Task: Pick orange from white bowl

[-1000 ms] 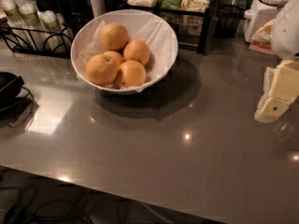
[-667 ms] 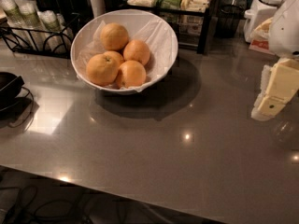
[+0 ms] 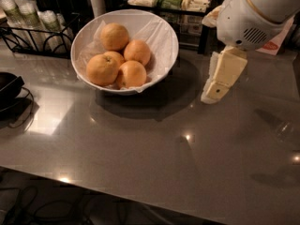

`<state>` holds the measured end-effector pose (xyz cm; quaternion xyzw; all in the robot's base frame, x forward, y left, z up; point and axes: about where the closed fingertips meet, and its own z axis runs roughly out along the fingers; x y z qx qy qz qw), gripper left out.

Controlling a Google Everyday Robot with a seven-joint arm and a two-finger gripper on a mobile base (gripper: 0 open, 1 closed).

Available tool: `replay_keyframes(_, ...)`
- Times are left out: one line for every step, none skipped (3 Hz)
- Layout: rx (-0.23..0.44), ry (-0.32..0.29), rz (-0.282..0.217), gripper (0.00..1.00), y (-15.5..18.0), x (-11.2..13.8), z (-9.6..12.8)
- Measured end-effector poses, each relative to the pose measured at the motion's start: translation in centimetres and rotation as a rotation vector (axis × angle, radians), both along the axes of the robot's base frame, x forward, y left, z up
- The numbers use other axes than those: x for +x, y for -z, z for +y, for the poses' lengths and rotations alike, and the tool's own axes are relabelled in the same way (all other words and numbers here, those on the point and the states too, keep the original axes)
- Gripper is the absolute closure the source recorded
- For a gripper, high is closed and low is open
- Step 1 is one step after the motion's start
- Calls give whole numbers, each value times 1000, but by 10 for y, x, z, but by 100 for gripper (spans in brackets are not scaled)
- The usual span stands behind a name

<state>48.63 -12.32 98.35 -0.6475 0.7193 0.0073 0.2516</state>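
The white bowl [image 3: 161,36], lined with thin white paper, stands on the grey counter at the upper left of the camera view. Several oranges [image 3: 102,69] lie in it, packed together toward its left side. My gripper [image 3: 213,93] hangs from the white arm [image 3: 253,13] at the upper right. It points down at the counter just to the right of the bowl, a short way from its rim. It holds nothing that I can see.
A black wire rack [image 3: 28,36] with cups stands behind the bowl at left. A black shelf [image 3: 187,8] with packets is behind it at right. A black object with cables [image 3: 9,90] sits at the left edge. The counter's front edge [image 3: 140,191] runs along the bottom.
My gripper has moved left across the counter, closer to the bowl's right rim. The bowl and the oranges have not moved.
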Motion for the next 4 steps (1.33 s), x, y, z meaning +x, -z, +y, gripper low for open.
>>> replay_keyframes(1,-1,0,0,0,0,0)
replay_keyframes(85,-62,23,0,13,9,40)
replay_keyframes(182,-162,58,0,20,24,99)
replay_keyframes(265,-229,64,0,20,36,140)
